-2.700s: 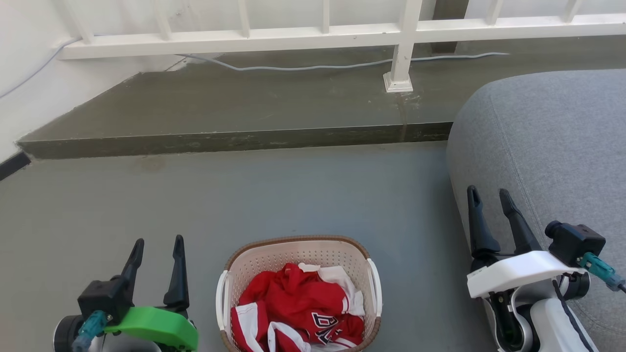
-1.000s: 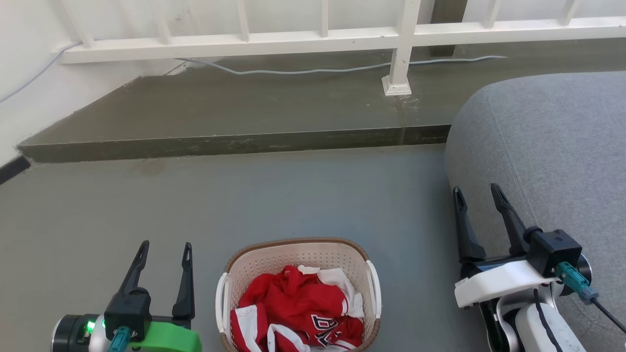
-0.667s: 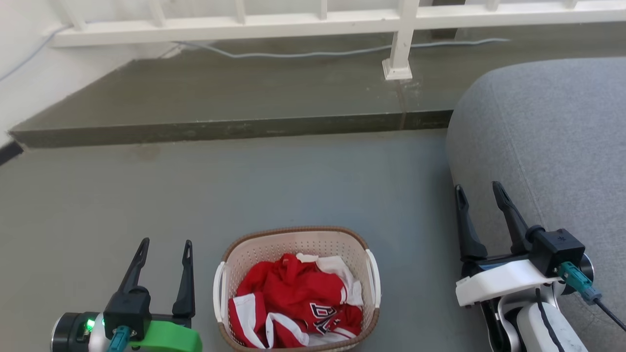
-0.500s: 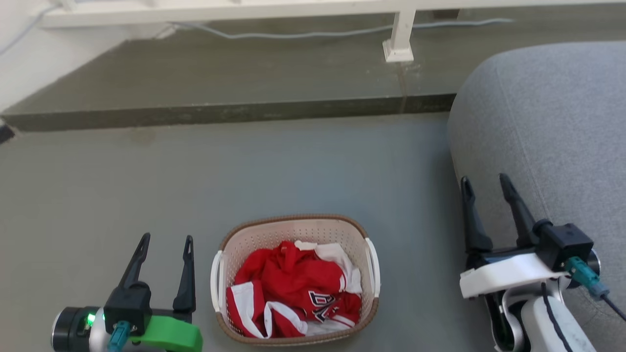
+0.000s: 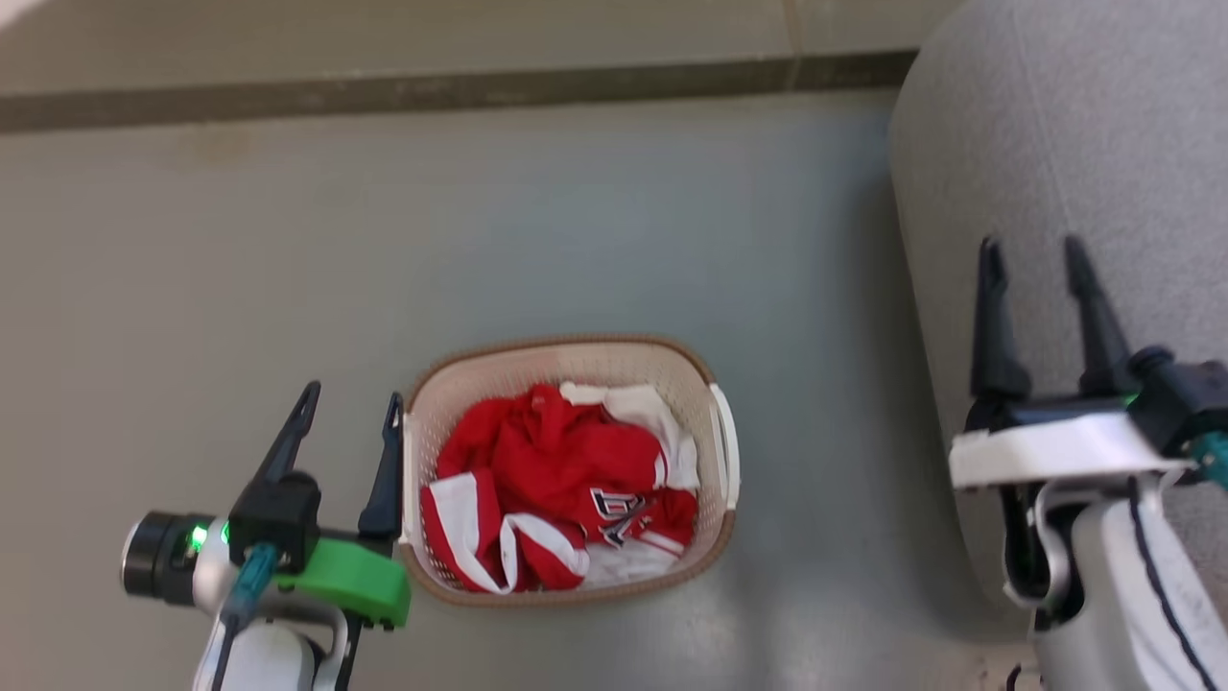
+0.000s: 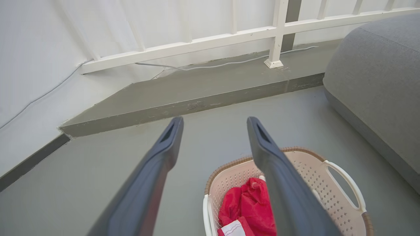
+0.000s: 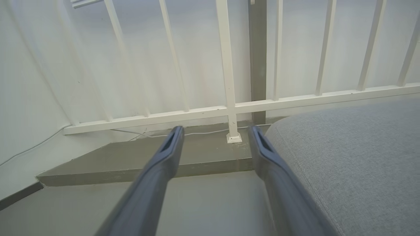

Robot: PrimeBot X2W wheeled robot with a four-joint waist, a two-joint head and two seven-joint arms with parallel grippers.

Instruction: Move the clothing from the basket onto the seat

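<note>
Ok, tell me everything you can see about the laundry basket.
The basket is a small cream-white plastic tub, a rounded rectangle with perforated walls, a brown woven-look rim and white side handles. It stands upright on the grey floor, holding crumpled red-and-white clothing below rim level. The seat lies apart to its right. The open left gripper hangs beside its left handle; contact cannot be told.
</note>
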